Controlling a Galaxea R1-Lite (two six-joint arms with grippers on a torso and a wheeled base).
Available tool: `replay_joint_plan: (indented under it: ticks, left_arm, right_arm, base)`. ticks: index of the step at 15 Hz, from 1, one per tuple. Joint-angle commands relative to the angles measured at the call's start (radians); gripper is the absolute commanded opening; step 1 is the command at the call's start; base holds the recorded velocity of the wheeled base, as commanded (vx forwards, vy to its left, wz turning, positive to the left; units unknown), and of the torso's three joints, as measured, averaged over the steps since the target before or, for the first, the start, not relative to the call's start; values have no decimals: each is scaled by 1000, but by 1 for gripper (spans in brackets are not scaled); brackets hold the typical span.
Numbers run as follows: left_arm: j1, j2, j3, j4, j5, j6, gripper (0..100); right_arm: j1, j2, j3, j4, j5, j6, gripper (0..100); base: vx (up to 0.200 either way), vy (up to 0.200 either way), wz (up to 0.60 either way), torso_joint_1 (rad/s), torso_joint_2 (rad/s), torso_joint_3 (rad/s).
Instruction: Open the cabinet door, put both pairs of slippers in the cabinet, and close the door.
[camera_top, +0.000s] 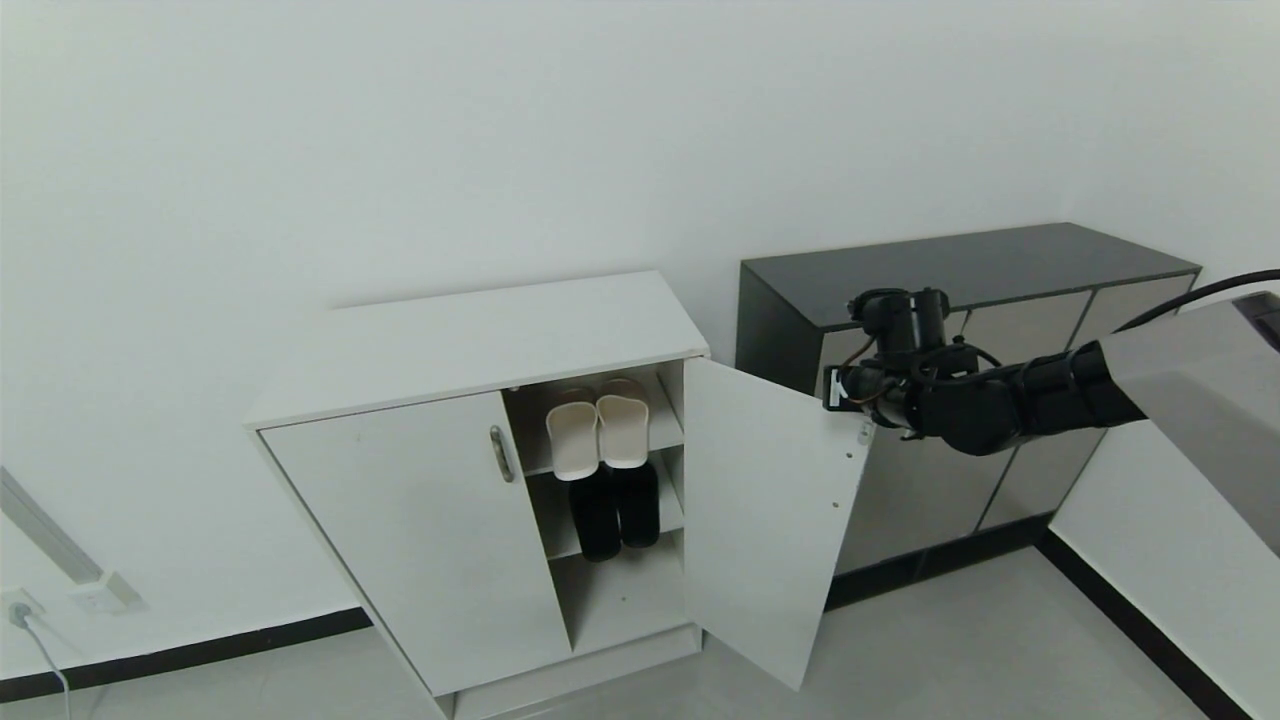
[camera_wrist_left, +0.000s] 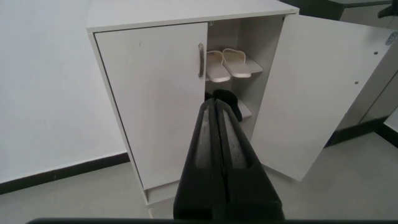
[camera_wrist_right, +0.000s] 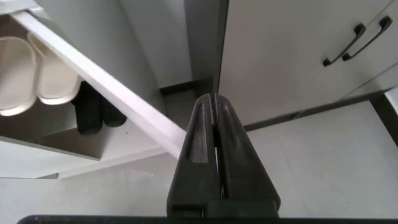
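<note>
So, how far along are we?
Done: door open, white slippers on the upper shelf, black slippers on the one below. In hand: right gripper, shut, by the door's free edge. Left: closing the door.

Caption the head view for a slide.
Both pairs shelved: white slippers above black slippers in the cabinet; right end effector beside the outer edge of the open door.
</note>
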Motion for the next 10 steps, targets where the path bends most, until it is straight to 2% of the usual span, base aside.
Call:
replay_joint_plan:
  ticks: [1, 10]
  left_arm:
    - [0, 1, 0, 0, 0, 0, 0]
    - [0, 1, 0, 0, 0, 0, 0]
  right_arm:
    - [-3, 21, -6, 0, -1, 1, 0]
    - [0, 24, 3, 3, -1, 1, 0]
  base:
    - [0, 0, 0, 0, 0, 0]
    - [0, 0, 0, 0, 0, 0]
